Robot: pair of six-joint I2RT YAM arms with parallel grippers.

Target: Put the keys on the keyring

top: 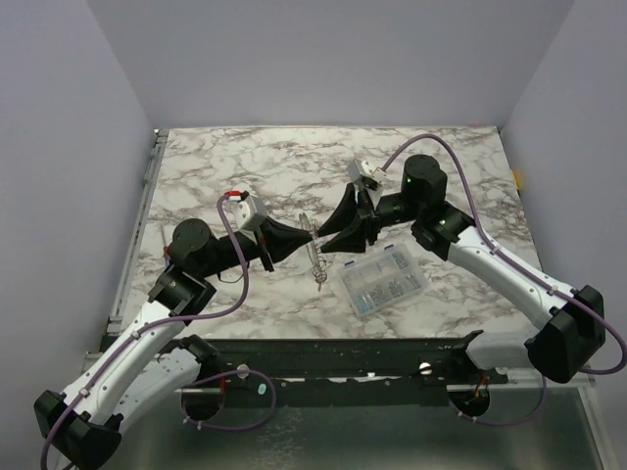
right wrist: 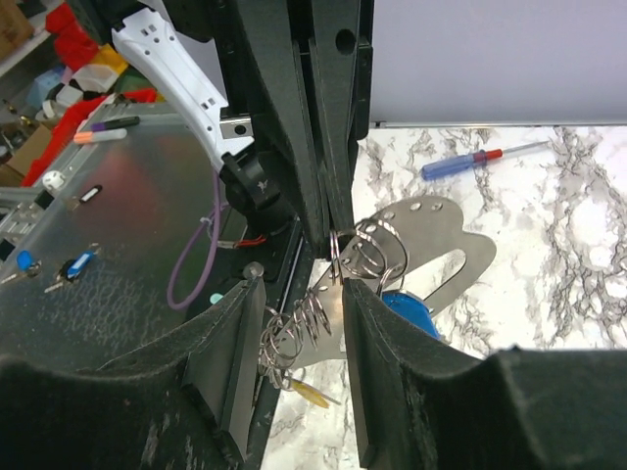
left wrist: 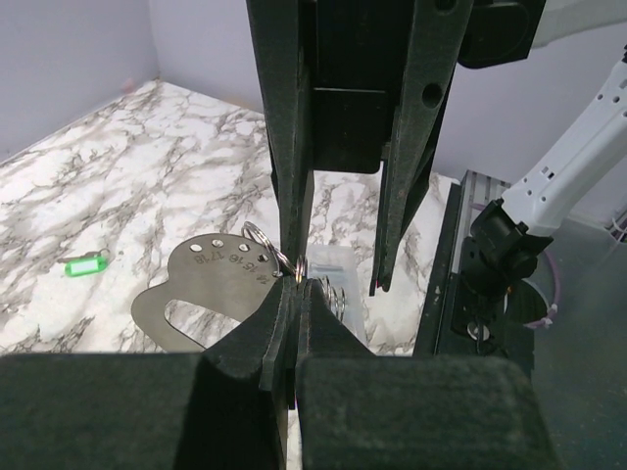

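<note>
My left gripper [top: 306, 242] is shut on the keyring [right wrist: 367, 250], a silvery coiled wire threaded through a flat metal plate [right wrist: 441, 240] with small holes. It holds them in the air at mid-table; they also show in the top view [top: 314, 253]. The left jaws [left wrist: 297, 284] pinch the wire at the plate's [left wrist: 211, 279] edge. My right gripper [right wrist: 299, 294] is open, with its jaws either side of the lower coils. The blue key [right wrist: 407, 308] and the yellow key [right wrist: 309, 392] lie on the table behind the wire. The green key [left wrist: 85, 264] lies apart on the table.
A clear compartment box [top: 384, 282] of small parts lies just right of the hanging keyring. A red-and-blue stick [right wrist: 470, 162] lies on the marble [top: 245, 166] beyond it. The metal table frame [top: 333, 357] runs along the near edge.
</note>
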